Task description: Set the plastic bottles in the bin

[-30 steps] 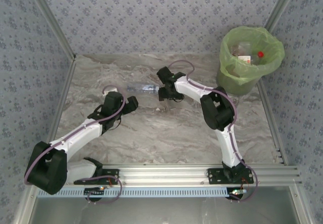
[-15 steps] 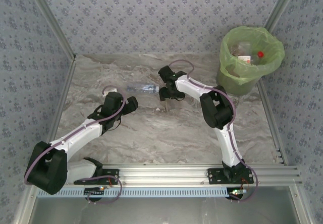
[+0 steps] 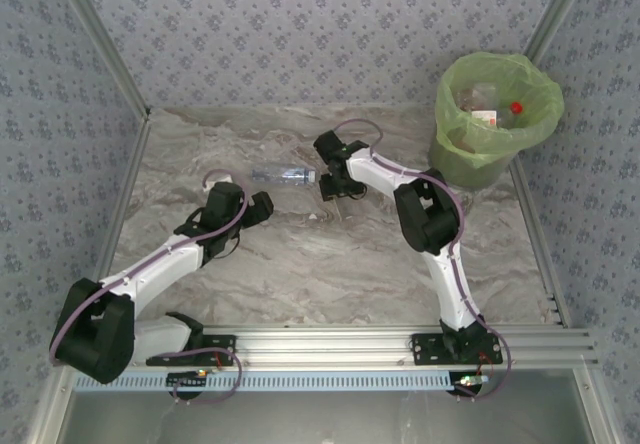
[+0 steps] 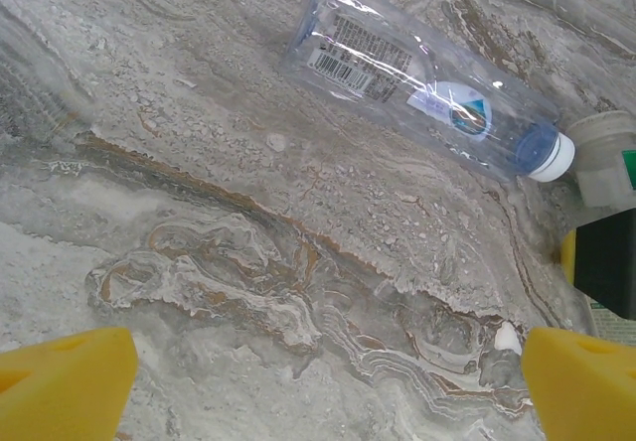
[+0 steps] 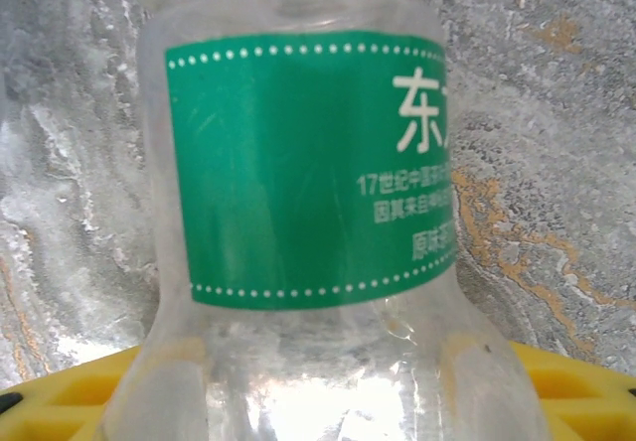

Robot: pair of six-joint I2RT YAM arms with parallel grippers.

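Observation:
A clear plastic bottle with a blue-and-white label and a white cap (image 3: pixel 283 175) (image 4: pixel 417 88) lies on its side on the marble table. My left gripper (image 3: pixel 246 210) (image 4: pixel 323 386) hovers just short of it, open, with nothing between its yellow fingertips. A second clear bottle with a green label (image 5: pixel 308 163) (image 4: pixel 604 153) sits between the fingers of my right gripper (image 3: pixel 333 179) (image 5: pixel 328 391), which are still closing on it. The bin (image 3: pixel 450 149), lined with a lime-green bag, stands at the far right corner with several bottles inside.
Patterned walls and metal frame rails enclose the marble table (image 3: pixel 300 264) at the back and both sides. The white-capped bottle's cap end lies close to the right gripper. Open tabletop stretches between the arms and the near rail.
The right gripper's jaws have narrowed around the green-labelled bottle and its wrist shifted slightly. The left arm and the blue-labelled bottle have stayed put.

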